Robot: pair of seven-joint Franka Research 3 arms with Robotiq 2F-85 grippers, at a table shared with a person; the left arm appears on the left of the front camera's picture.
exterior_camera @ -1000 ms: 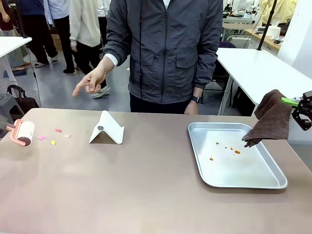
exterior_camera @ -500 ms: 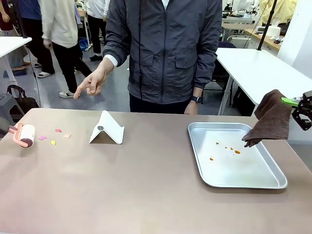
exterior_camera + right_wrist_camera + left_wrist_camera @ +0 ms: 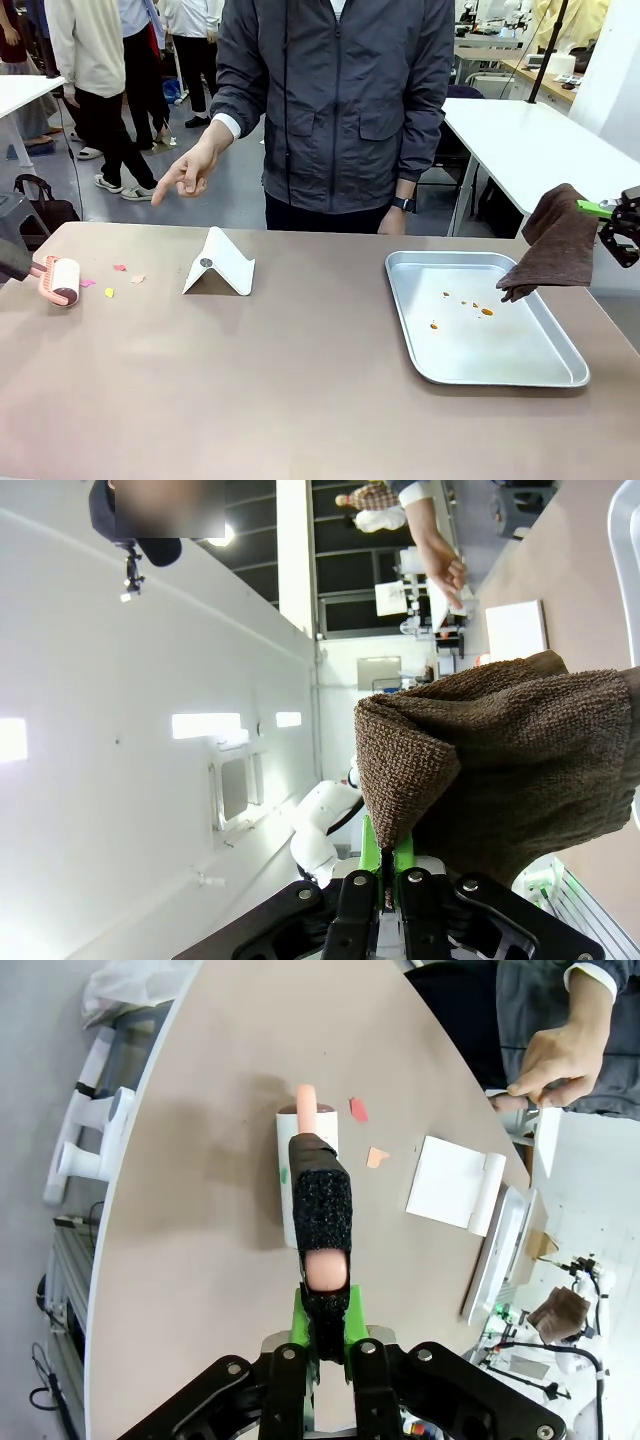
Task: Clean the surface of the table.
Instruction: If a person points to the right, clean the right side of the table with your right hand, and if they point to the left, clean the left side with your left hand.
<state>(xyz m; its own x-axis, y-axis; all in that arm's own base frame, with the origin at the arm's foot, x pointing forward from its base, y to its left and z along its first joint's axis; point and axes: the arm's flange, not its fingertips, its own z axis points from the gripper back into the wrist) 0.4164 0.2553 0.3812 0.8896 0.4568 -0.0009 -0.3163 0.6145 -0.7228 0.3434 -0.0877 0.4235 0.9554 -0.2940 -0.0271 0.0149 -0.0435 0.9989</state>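
A lint roller (image 3: 60, 280), clenched in the left gripper (image 3: 325, 1305), is aimed at paper scraps (image 3: 110, 280) by the counter's (image 3: 300, 380) left edge. A brown cloth (image 3: 560, 245) is clamped ready in the right gripper (image 3: 385, 865).

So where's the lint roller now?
Front view: the lint roller is at the far left of the table, in the left fingers, beside the paper scraps.

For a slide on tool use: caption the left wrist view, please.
Left gripper, jaws shut on a lint roller by its handle, holds it over the taupe table beside coloured scraps.
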